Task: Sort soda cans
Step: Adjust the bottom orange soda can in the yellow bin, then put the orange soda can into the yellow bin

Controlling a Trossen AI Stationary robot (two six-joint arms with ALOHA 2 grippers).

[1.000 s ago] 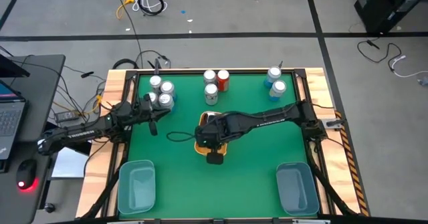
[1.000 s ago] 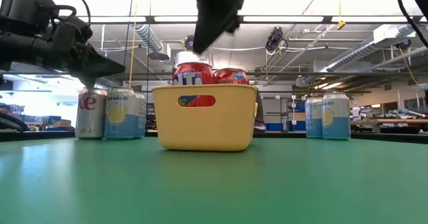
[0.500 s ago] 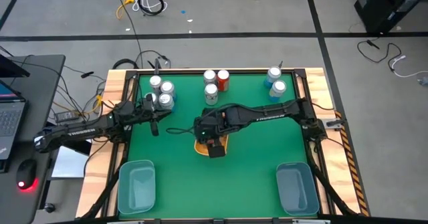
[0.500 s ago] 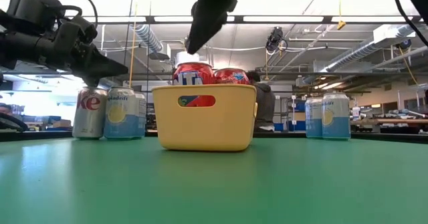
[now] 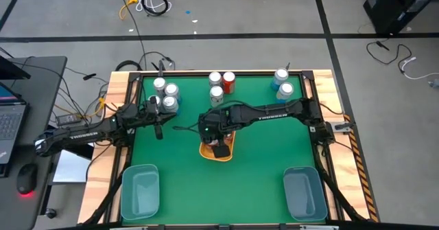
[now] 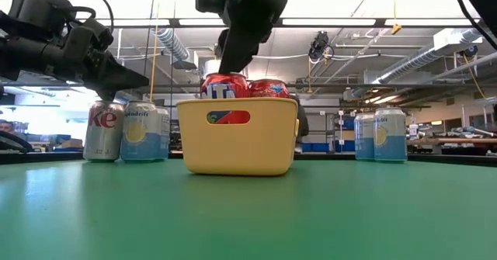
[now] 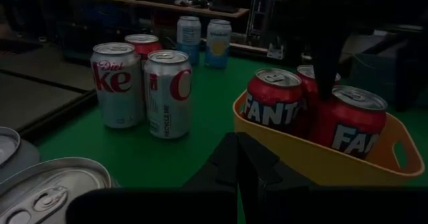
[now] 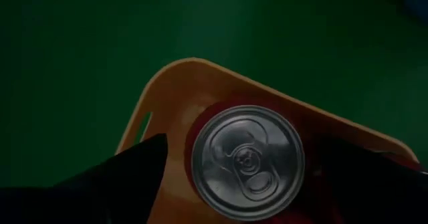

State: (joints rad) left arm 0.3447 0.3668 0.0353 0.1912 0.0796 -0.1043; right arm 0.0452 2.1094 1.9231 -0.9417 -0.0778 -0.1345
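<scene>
A yellow bin [image 5: 206,152] stands mid-table with red soda cans [image 7: 348,120] upright in it. My right gripper [image 8: 244,164] hangs open over the bin, pointing down. Its fingers stand on either side of one red can [image 8: 246,160] without touching it. Silver cans [image 5: 165,97] stand at the far left. A silver and red group [image 5: 221,86] stands at the far middle. Light blue cans [image 5: 281,84] stand at the far right. My left gripper [image 6: 124,78] is shut and empty, hovering beside the far-left cans.
Two translucent blue-grey bins stand at the near left [image 5: 140,191] and near right [image 5: 304,192] corners. Bare green table lies between them and in front of the yellow bin. A wooden frame [image 5: 116,103] edges the table.
My right gripper has opened over the yellow bin. The gripper has also shifted slightly toward the table's far edge.
</scene>
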